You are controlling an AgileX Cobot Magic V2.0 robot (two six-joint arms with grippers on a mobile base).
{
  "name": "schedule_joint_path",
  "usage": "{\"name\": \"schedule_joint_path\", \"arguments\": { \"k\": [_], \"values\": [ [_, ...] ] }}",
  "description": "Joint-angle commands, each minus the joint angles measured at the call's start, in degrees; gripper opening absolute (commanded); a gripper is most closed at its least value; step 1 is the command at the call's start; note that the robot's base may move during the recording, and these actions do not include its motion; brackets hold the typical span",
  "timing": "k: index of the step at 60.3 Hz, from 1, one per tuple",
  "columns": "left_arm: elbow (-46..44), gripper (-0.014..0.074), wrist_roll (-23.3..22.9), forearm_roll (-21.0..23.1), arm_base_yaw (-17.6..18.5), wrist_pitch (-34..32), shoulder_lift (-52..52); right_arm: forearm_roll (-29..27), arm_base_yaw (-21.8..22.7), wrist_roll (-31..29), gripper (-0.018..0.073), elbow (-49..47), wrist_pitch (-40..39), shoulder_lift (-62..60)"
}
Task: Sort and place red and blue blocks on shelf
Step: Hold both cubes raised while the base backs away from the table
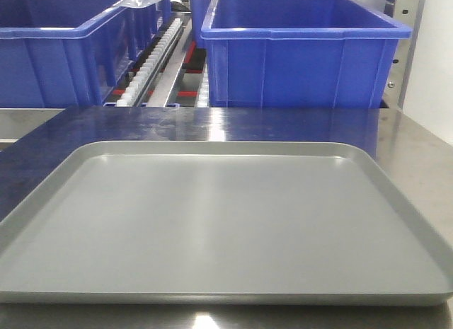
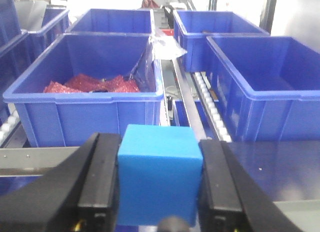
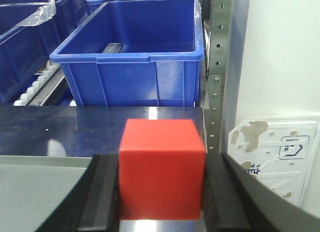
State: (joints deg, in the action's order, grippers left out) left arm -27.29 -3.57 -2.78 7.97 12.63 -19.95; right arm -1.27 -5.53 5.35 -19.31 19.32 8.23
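In the left wrist view my left gripper [image 2: 159, 143] is shut on the bright blue block [image 2: 159, 182], its black fingers [image 2: 100, 177] pressed against both side faces. In the right wrist view my right gripper [image 3: 162, 159] is shut on the bright red block [image 3: 161, 177], which sits just above the brushed steel shelf surface [image 3: 150, 117]. The same steel surface [image 1: 417, 156] shows in the front view, where neither the grippers nor the blocks appear.
A shallow grey tray [image 1: 212, 223] lies on the steel surface and fills most of the front view. Large blue crates [image 1: 297, 53] stand behind on a roller conveyor [image 1: 152, 67]; one crate [image 2: 90, 87] holds red packets. A perforated steel upright [image 3: 216, 67] rises at the right.
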Motion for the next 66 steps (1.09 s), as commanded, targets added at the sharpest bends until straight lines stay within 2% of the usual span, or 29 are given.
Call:
{"name": "schedule_joint_path", "arguments": {
  "k": [1,66],
  "values": [
    [-1.7,0.0125,-0.2,0.0,0.0,-5.5,-0.4,0.3,0.4,-0.4,0.0067,-1.5,-5.4,0.6],
    [-1.7,0.0122,-0.2,0.0,0.1,-5.4,-0.4,0.3,0.4,-0.4,0.0067,-1.5,-5.4,0.6]
  ]
}}
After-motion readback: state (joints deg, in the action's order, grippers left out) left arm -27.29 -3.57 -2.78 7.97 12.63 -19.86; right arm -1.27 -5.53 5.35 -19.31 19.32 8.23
